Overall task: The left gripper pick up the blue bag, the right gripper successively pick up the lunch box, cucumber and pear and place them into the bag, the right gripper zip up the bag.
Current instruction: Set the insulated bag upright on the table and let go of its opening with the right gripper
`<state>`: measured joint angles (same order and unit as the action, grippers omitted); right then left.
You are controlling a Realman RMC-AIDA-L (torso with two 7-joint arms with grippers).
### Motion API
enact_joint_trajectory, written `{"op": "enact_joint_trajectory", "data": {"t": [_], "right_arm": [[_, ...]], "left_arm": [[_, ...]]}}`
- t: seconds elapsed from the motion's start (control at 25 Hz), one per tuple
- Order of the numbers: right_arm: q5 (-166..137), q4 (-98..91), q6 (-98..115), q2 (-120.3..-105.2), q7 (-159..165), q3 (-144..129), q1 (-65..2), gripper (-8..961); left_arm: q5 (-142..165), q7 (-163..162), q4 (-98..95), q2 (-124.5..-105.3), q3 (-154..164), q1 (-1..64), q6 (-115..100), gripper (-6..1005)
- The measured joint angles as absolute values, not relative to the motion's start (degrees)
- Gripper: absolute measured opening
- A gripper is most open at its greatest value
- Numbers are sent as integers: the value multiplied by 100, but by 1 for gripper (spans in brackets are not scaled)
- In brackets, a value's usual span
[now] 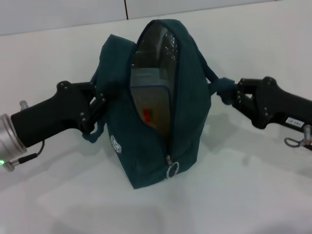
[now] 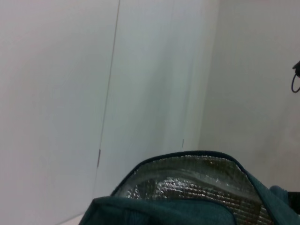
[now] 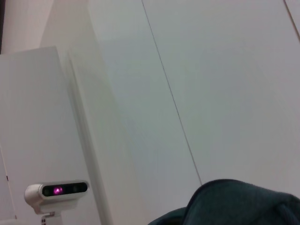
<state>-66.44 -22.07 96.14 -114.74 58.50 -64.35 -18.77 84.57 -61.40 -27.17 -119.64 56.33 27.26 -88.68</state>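
White table (image 1: 253, 185) bears the blue bag (image 1: 190, 112); white walls behind.

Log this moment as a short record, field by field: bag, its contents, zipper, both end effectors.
bag: blue bag upright on the white table, held from both sides
bag mouth: open, silver lining showing
contents: lunch box standing on edge inside; cucumber and pear not visible
zipper: undone, ring pull at the low end
left end effector: at the bag's left side, shut on a handle
right end effector: at the bag's right side, shut on the other handle
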Motion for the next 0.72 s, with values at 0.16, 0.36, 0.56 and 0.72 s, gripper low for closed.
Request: {"op": "enact_joint_trajectory", "data": {"t": [0.16,0.36,0.56,0.72], "right_arm": [[-6644,-2125,9619,-11476,5831,-6584,-1880,104],[-6634,-2081,9639,-11490,5793,-6559,-1872,116],[-6598,-2118,9816,-11491,5559,-6550,-1779,159],[-6587,-2130,9924,-11487,5445,-6507,-1727,222]], "left_arm": [[8550,-6181,-2714,-11956,5633,2750,-8867,63],[8514,-6184,-2667,-11960,5608,2717,-8868,221],[8516,-6173,-2606,-11962,5621,2751,-8860,329],[8512,-6115,-2588,-11971,5627,2745,-8859,406]]}}
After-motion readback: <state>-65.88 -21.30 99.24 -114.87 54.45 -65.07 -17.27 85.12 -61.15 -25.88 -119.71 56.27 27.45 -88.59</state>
